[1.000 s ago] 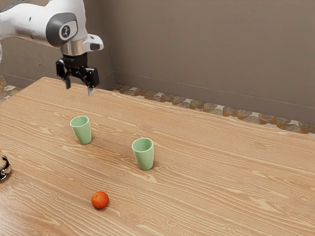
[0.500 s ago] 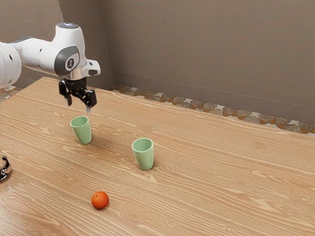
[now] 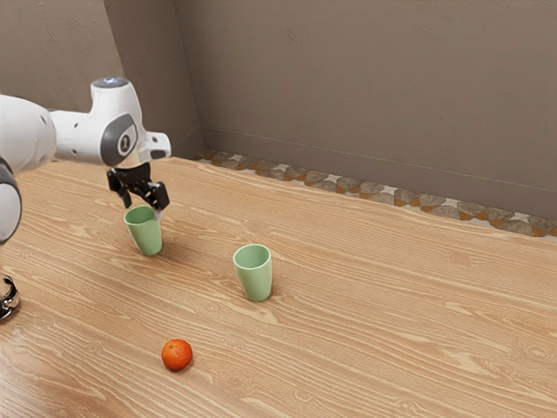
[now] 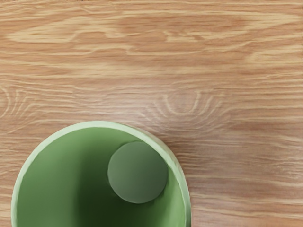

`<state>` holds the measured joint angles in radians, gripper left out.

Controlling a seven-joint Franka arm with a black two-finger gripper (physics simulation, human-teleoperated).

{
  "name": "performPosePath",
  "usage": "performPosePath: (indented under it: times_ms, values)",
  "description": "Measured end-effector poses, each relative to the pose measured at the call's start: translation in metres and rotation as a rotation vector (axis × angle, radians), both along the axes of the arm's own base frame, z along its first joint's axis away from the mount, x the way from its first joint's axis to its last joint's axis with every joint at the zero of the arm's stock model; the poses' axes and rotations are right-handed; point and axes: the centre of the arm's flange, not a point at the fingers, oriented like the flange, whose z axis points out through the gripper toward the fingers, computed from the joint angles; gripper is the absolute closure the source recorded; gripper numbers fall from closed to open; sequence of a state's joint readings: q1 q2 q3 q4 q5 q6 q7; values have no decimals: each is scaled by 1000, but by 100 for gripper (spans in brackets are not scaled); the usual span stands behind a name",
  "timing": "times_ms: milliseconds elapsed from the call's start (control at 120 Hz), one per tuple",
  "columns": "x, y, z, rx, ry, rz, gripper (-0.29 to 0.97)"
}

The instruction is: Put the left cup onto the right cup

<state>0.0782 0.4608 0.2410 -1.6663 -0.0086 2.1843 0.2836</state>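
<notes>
A: Two things sat nearest the camera: an orange (image 3: 177,354) on the wooden surface (image 3: 392,313), and a shiny metal object (image 3: 7,297) that I couldn't identify, cut off by the exterior view's left edge.

B: And the cups?

A: Farther back, the right cup (image 3: 253,272) stood upright, mouth up. It was well apart from the left cup (image 3: 144,230), which was also upright. The fingers (image 3: 157,201) hung spread apart just over the left cup's rim, gripping nothing.

B: What worried you?

A: From the hand's camera, the left cup (image 4: 66,189) sat off to one side rather than centred. I judged that a straight descent might land a fingertip on the rim and tip the cup. A pinch on one thin wall might also let it swing or slip during the carry. A tilted cup could then catch the right cup's rim and knock it over.

B: Anything you couldn't read?

A: I couldn't tell whether the tips straddled the cup's wall or merely hung above it, because from the side they overlapped the rim. Part of the left cup's rim also ran out of the wrist view. Farthest back stood a plain wall (image 3: 365,78).
</notes>
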Motion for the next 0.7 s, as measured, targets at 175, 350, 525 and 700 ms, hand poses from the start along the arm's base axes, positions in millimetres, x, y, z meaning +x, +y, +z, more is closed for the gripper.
performPosePath:
  times_ms: [175,350,525,700]
  values:
    - [5,-7,-17,-13,1,-41,0]
    - [8,-10,-34,-23,6,-67,6]
    - [9,-8,-47,-29,8,-80,16]
    - [10,-6,-55,-31,8,-89,36]
